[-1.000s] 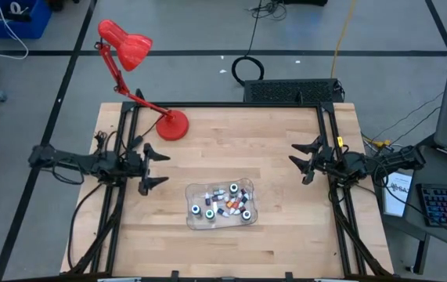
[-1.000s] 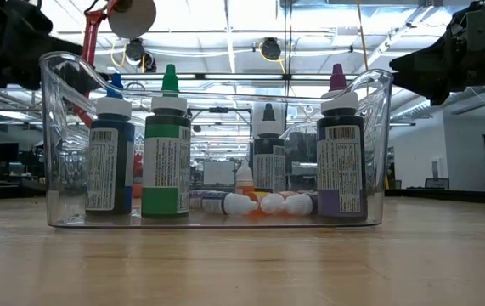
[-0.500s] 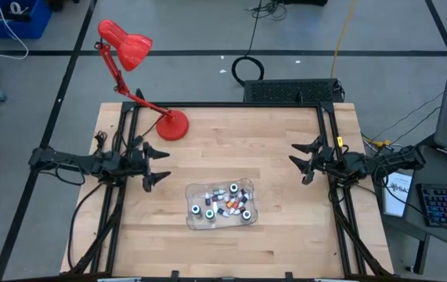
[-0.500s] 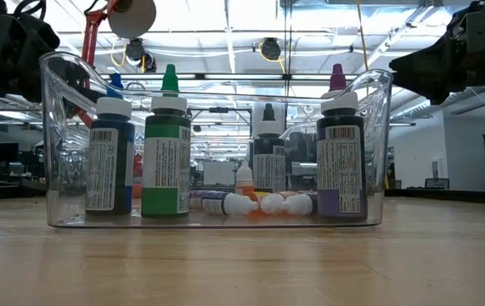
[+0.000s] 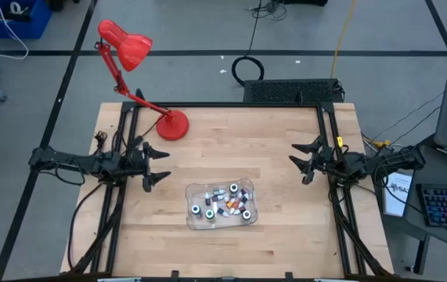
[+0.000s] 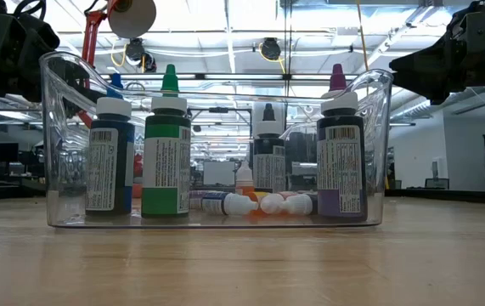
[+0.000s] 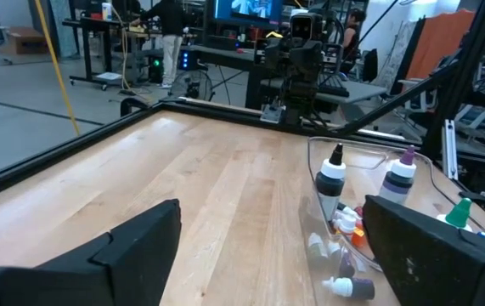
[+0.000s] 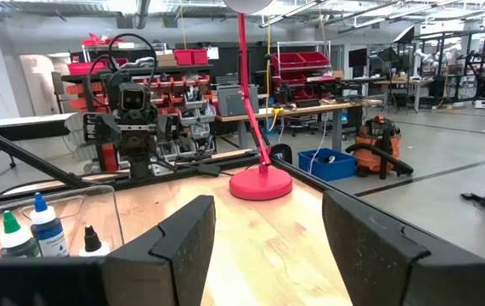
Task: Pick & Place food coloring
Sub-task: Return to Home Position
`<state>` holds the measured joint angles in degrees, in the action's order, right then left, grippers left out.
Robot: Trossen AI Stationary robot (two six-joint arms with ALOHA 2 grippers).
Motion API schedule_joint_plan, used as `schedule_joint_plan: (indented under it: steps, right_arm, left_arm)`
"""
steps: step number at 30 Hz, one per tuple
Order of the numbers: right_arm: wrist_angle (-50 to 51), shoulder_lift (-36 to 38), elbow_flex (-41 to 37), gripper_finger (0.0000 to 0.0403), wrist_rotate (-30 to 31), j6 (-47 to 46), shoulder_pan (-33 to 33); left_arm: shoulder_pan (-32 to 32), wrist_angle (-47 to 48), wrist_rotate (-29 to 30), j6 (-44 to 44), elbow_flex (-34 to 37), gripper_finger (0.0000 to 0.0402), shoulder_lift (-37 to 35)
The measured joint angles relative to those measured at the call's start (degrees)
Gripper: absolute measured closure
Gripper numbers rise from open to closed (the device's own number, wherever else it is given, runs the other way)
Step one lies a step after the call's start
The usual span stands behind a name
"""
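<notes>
Food coloring (image 5: pixel 223 203) fills the clear tray (image 5: pixel 195 191) while left hand (image 5: pixel 164 165) and right hand (image 5: pixel 296 162) hang spread, empty.

From above I can't count the bottles (image 5: pixel 225 205) in the tray (image 5: pixel 191 224) at six o'clock, they're too small. At table level the tall ones half hide the little ones lying behind; the ten o'clock lamp (image 6: pixel 132 15) is cropped
</notes>
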<state>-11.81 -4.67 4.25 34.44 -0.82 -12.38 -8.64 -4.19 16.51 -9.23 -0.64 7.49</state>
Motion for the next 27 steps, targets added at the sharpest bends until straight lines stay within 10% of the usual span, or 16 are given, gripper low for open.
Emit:
schedule_joint_plan:
  steps: [27]
  right_arm:
    - [0.0,0.0,0.0,0.0197,0.0,0.0,0.0]
  left_arm:
    - [0.0,-0.1,0.0,0.0,0.0,0.0034,0.0]
